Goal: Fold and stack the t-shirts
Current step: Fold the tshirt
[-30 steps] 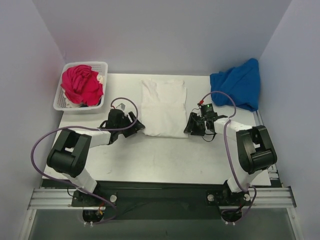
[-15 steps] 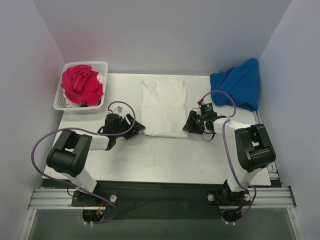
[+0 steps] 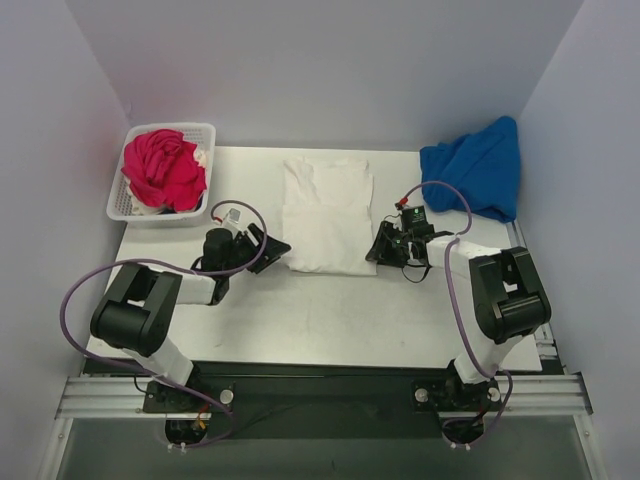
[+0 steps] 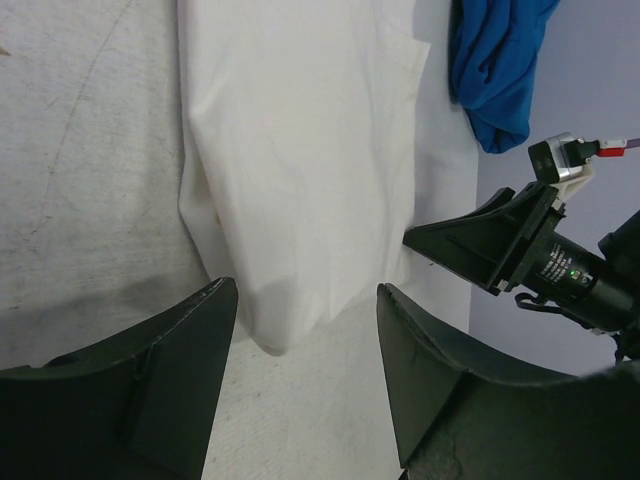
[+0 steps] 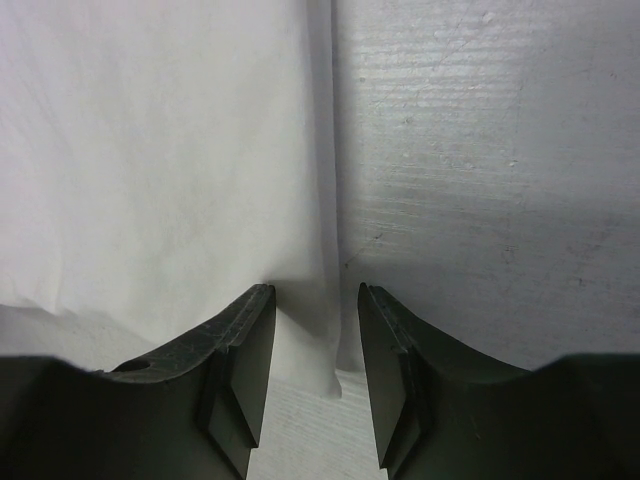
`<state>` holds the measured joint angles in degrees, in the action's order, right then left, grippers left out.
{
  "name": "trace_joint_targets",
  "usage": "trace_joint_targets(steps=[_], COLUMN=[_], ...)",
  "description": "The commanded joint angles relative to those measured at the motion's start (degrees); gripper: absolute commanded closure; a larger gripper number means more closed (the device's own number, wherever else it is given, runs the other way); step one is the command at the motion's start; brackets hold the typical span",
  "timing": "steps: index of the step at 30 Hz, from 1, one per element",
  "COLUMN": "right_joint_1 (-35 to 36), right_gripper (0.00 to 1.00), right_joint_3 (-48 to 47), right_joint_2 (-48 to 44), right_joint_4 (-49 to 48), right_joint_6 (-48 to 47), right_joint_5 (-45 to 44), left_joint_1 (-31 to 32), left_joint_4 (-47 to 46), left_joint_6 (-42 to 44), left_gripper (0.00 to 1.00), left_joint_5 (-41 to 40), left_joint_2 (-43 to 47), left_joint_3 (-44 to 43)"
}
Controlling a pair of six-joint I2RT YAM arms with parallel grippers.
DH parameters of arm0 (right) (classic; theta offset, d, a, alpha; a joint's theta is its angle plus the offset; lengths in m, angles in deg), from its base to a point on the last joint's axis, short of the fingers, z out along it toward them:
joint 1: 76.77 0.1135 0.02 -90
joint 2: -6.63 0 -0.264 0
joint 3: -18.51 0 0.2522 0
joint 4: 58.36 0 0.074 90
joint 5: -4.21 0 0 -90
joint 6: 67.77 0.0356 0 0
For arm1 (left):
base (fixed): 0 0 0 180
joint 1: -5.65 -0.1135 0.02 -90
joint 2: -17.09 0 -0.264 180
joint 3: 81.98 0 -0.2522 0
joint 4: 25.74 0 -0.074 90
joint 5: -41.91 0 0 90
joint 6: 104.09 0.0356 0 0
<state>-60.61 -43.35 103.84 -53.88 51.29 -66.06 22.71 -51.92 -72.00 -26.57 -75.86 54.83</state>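
While folding the white t-shirt (image 3: 325, 215) lying flat on the table (image 3: 300, 315), leave the blue t-shirt (image 3: 475, 165) heaped far right; lower left gripper (image 4: 305, 300), gaping at the near-left corner, onto cloth; close right gripper (image 5: 315, 295), parted astride the side edge, evenly with it

White tee (image 3: 327, 215) flat ctr; blue tee (image 3: 475, 175) bunched far R; pink tee (image 3: 163, 170) heaped far L

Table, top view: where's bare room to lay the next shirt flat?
Widest bare patch: the near strip of table between both arms, in front of the white shirt. Narrower gaps: basket to white shirt, and white shirt to blue shirt. Crowded: both near corners of the white shirt, where the left gripper and right gripper sit.
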Motion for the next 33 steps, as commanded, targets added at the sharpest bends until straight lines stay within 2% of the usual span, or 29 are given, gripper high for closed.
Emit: trace_joint_targets(steps=[1,13,33], right_joint_1=[0.0,0.0,3.6], right_gripper=[0.6,0.62,0.63], right_joint_3=[1.3,2.0,5.7], right_joint_2=[1.6,1.4,-2.2], right_joint_4=[3.0,3.4,4.1], right_joint_6=[0.2,0.7,2.4], right_joint_5=[-1.6,-1.8,-1.8], left_joint_1=[-0.4,-0.3,-0.1], left_joint_4=[-7.3,-4.5,-12.6], left_joint_6=[-2.4,-1.4,-4.6], left_gripper=[0.32,0.39,0.44], left_joint_5=[3.0,2.5,3.4], left_joint_2=[-2.0,-3.1,-9.8], left_joint_3=[-0.3,0.7,-1.0])
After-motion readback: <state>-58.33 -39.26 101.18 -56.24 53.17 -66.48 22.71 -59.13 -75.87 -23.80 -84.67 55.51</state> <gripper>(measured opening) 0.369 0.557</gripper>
